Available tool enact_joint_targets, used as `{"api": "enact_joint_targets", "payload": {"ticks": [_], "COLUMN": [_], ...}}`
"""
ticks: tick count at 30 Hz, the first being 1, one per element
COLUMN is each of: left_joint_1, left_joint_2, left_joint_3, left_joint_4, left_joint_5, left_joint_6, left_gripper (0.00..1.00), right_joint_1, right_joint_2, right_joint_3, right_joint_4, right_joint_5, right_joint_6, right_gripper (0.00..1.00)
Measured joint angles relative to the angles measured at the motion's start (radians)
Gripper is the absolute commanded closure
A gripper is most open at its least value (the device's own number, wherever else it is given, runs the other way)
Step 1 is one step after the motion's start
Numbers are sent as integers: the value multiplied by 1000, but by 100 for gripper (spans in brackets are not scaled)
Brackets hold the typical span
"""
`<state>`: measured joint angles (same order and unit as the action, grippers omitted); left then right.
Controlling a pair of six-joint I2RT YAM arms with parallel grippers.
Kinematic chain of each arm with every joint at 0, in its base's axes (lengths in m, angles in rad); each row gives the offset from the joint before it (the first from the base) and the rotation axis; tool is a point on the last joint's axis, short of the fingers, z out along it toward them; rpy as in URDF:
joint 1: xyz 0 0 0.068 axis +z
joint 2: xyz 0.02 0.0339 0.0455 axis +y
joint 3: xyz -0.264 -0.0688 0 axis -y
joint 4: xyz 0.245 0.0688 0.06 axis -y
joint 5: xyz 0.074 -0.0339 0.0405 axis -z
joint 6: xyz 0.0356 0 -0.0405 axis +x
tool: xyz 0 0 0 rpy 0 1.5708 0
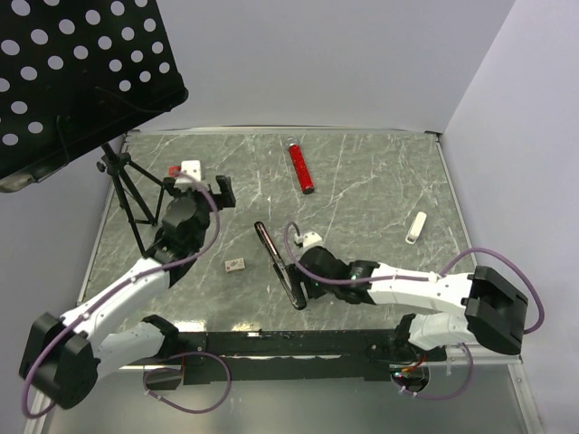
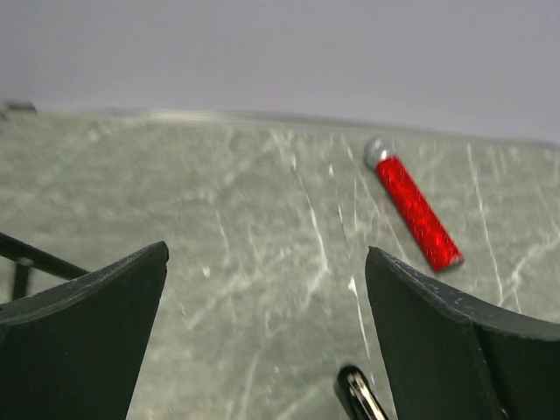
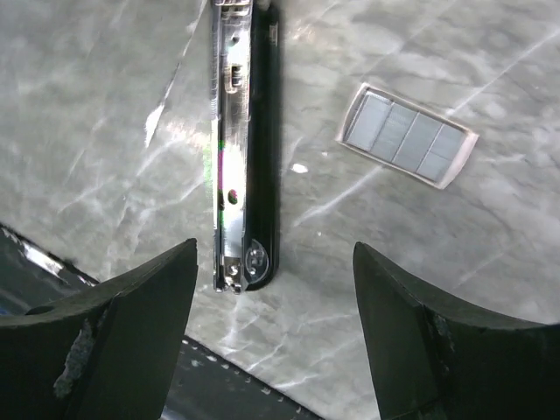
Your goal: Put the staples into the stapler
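Right claw, spread wide, points down over the stapler.

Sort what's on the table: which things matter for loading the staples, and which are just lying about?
For the job: the stapler, metal channel showing; the staples, in a pale tray beside it.
Lying about: red tube; small beige box piece; white oblong piece; black tripod stand.

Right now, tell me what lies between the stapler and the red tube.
Nothing; the top view shows bare table between stapler and red tube.
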<state>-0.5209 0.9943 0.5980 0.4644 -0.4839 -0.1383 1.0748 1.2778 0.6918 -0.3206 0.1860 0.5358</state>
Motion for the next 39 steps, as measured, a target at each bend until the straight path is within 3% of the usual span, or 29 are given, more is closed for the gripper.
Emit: {"api": "enact_joint_targets", "payload": {"ticks": [8,12,19,28,39], "left_joint_1": [0,0,0,0,2], "left_joint_2": [238,332,494,649,802], "left_joint_3": [270,336,424,507,606], "left_joint_4": [-409,-568,-790,-911,-990], "left_joint_5": [64,112,185,249,220], "left_joint_6": [-253,-383,-550,-673,-785], "left_gripper": [3,3,3,2,24], "right_joint_1": [104,154,225,245,247], "right_joint_2": [-29,-4,49,78,143], "right_joint_3": [-212,-263,-287,-287,-261], "right_joint_4": [285,382,484,526,591], "right_joint_5": [56,101,205,249,259], "right_joint_6": [-98,-115,-149,-151,-180], "right_gripper": [32,34,50,76,85]}}
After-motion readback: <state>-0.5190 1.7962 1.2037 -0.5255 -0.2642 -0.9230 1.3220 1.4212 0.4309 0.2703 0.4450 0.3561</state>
